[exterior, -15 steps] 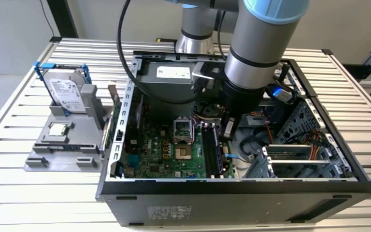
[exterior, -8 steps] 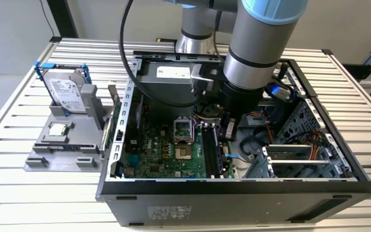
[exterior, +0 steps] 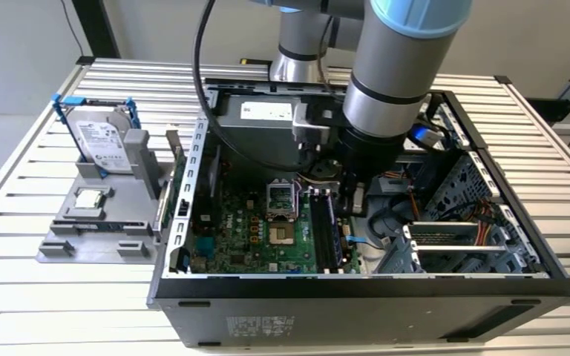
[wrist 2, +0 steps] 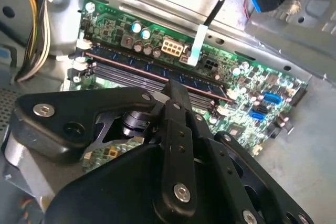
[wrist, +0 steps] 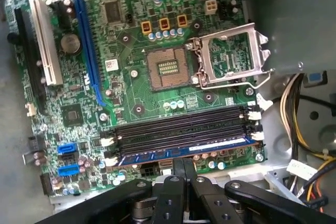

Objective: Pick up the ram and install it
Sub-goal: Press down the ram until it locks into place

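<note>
**Desk:** What does the frame show?

**Photographer:** A Universal Robots arm reaches into an open black desktop computer case [exterior: 364,285] standing on a slatted metal counter [exterior: 57,311]. Its black two-fingered tool [exterior: 349,194] is down over the memory slots of the green motherboard [wrist: 131,56].

**Desk:** And the ram?

**Photographer:** The long, narrow, dark circuit-board stick with a bluish face, the ram [wrist: 184,152], stands on edge in the outermost black slot, the one farthest from the open silver processor socket [wrist: 168,69]. The second wrist view shows it too, running the slot's length [wrist 2: 152,73].

**Desk:** Is the tool gripping it?

**Photographer:** It doesn't appear to be. In the first wrist view the tool [wrist: 184,162] is clenched, fingers together, and the seam between them runs across the stick, not along it. The tip sits on the stick's top edge near its middle, so it looks like a push, not a pinch.

**Desk:** So which step is this?

**Photographer:** The install, I'd judge, and late in it. The pick-up is over and the stick is in its slot.

**Desk:** What does seating it call for?

**Photographer:** Straight, even downward pressure along the slot, enough to bring the white end latches [wrist: 255,136] up against the stick. I can't tell whether they have closed. A tilted push could leave one end high.
</note>
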Tool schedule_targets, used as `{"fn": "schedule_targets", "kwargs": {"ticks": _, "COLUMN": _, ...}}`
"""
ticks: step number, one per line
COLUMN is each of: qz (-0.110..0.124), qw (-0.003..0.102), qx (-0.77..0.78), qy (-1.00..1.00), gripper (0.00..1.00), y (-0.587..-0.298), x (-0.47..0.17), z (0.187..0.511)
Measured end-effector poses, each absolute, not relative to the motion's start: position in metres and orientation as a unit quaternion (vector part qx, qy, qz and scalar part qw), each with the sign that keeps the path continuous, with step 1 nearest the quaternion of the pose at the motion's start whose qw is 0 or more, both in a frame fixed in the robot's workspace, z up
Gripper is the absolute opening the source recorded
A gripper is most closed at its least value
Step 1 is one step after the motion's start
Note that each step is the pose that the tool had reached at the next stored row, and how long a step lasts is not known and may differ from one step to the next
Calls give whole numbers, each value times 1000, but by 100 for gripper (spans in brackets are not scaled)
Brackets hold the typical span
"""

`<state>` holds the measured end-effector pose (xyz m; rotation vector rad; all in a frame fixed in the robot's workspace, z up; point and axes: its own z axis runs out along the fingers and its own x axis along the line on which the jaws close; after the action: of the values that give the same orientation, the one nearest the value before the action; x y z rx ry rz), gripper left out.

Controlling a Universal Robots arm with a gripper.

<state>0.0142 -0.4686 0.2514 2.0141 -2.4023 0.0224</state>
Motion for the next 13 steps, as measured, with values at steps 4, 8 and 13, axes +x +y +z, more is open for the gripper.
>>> {"fn": "schedule_targets", "kwargs": {"ticks": 4, "qz": 7, "qw": 3, "qx": 661, "qy": -751, "gripper": 0, "y": -467, "x": 14, "z": 251}}
{"fn": "schedule_targets", "kwargs": {"ticks": 8, "qz": 7, "qw": 3, "qx": 678, "qy": -735, "gripper": 0, "y": -465, "x": 13, "z": 250}}
{"fn": "schedule_targets", "kwargs": {"ticks": 13, "qz": 7, "qw": 3, "qx": 686, "qy": -728, "gripper": 0, "y": -464, "x": 13, "z": 249}}
